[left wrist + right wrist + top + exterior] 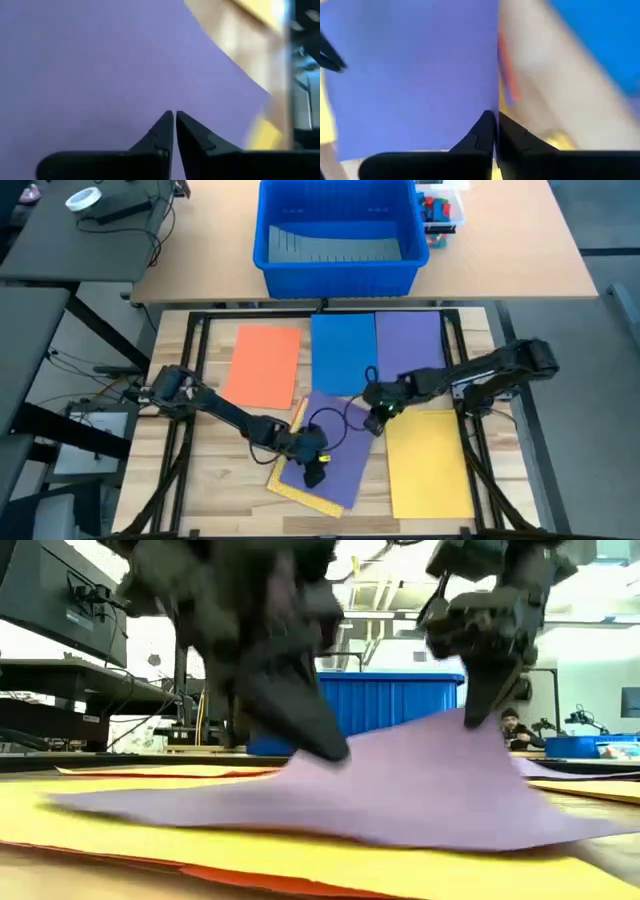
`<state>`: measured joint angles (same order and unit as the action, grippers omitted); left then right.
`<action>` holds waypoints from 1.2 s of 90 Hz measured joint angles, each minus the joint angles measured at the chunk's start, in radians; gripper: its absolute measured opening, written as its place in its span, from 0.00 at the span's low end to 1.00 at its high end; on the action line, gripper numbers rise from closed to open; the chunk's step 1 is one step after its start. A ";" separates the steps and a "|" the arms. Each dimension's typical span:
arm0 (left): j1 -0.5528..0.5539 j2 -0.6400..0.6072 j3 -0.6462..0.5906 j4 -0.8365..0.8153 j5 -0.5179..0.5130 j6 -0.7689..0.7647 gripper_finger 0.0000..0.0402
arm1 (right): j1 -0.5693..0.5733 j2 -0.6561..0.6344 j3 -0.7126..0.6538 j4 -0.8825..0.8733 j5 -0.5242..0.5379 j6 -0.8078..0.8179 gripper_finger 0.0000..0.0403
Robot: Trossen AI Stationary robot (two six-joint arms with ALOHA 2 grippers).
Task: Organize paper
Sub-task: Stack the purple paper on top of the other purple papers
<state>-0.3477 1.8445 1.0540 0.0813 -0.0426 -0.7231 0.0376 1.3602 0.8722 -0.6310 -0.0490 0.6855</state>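
right hand (377, 418) pinched closed on the purple sheet's (330, 460) lifted corner, left hand (313, 470) fingers together, tip pressing the sheet's middle. it lies over a yellow sheet (283, 480) at the tabletop's (215, 480) front, another yellow sheet (430, 465) beside it.

— What colours lie on the pale wooden slatted table (210, 480)?

— At ten o'clock from the middle, a flat orange paper sheet (263, 366). At twelve, a plain blue paper sheet (342, 356), with a lilac-purple paper sheet (408, 345) at one o'clock.

— And nearer the front?

— A bright yellow paper sheet (428, 462) at four o'clock. At six, a tilted violet-purple paper sheet (340, 452) over a yellow sheet with a red-orange edge (290, 488).

— The arms?

— The black left gripper (314, 471) and black right gripper (377, 418), both plain, unpatterned.

— Behind them?

— A big glossy blue plastic bin (337, 265) at twelve o'clock, with a grey ridged floor inside.
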 joint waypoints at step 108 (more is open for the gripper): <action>0.273 -0.491 0.003 -1.004 -0.128 0.346 0.01 | -1.064 0.135 0.328 -0.313 0.263 -1.207 0.00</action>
<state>-0.0748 1.3536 1.0565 -0.9229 -0.1707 -0.3768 -1.0268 1.4948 1.2003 -0.9441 0.2144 -0.5214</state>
